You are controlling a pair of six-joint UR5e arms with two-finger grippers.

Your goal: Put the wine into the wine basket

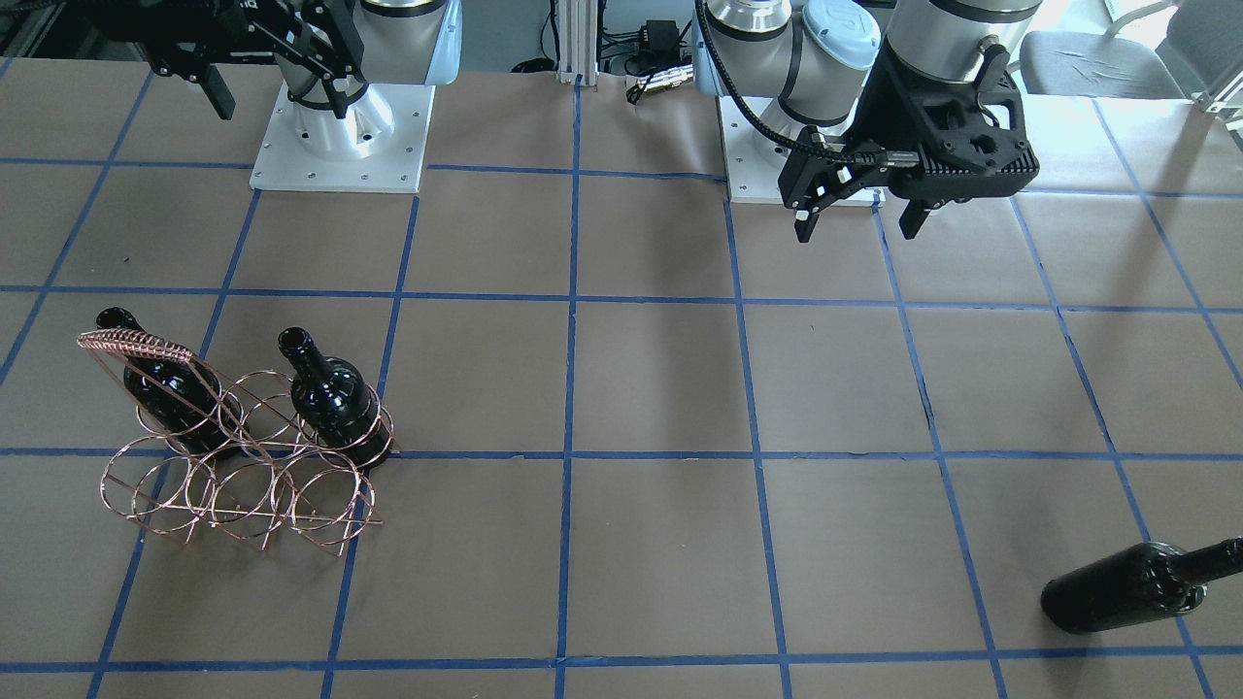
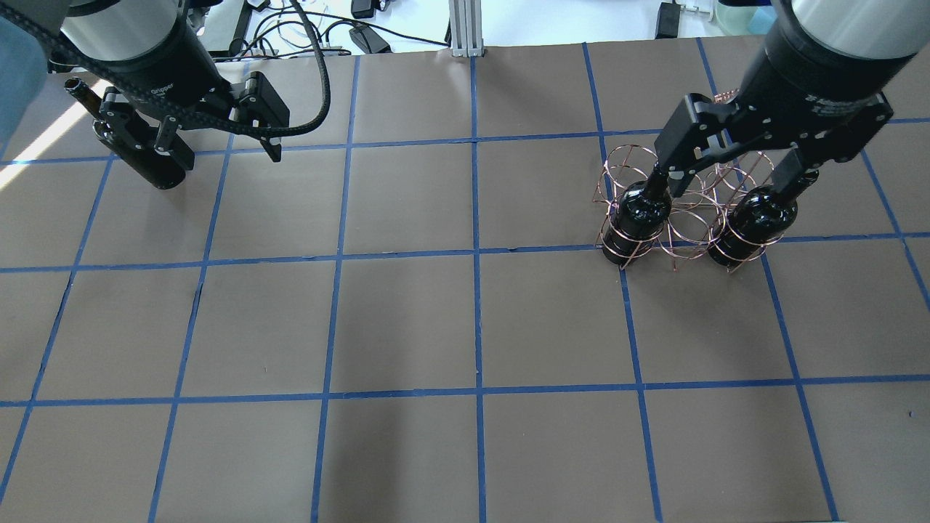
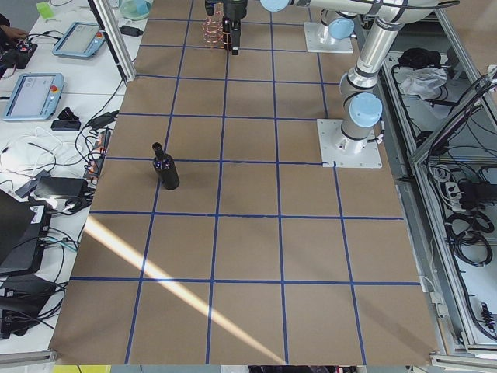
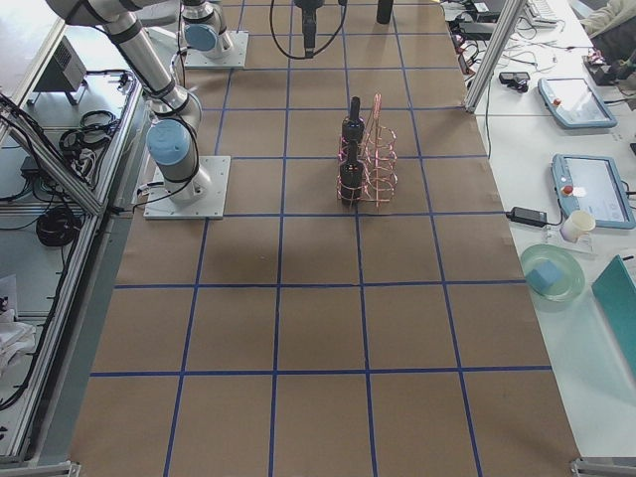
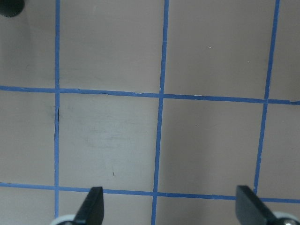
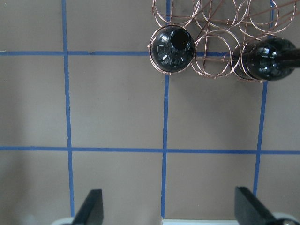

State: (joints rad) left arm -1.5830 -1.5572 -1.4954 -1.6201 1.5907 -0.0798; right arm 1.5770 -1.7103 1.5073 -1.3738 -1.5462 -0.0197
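Observation:
The copper wire wine basket (image 1: 243,485) stands on the table's right side in the overhead view (image 2: 690,218). Two black wine bottles (image 1: 330,393) (image 1: 160,383) stand upright in the end rings of its row nearer the robot. A third wine bottle (image 1: 1126,587) stands alone at the far left (image 3: 165,167). My left gripper (image 2: 229,152) hangs open and empty above the table, beside that bottle (image 2: 138,138). My right gripper (image 2: 734,185) is open and empty, high over the table, short of the basket; its wrist view shows both bottle tops (image 6: 171,49) (image 6: 267,58).
The table is brown paper with a blue tape grid (image 1: 573,456). The two arm base plates (image 1: 340,136) (image 1: 777,155) sit at the robot's edge. Tablets and cables lie on side benches (image 3: 46,85) beyond the table.

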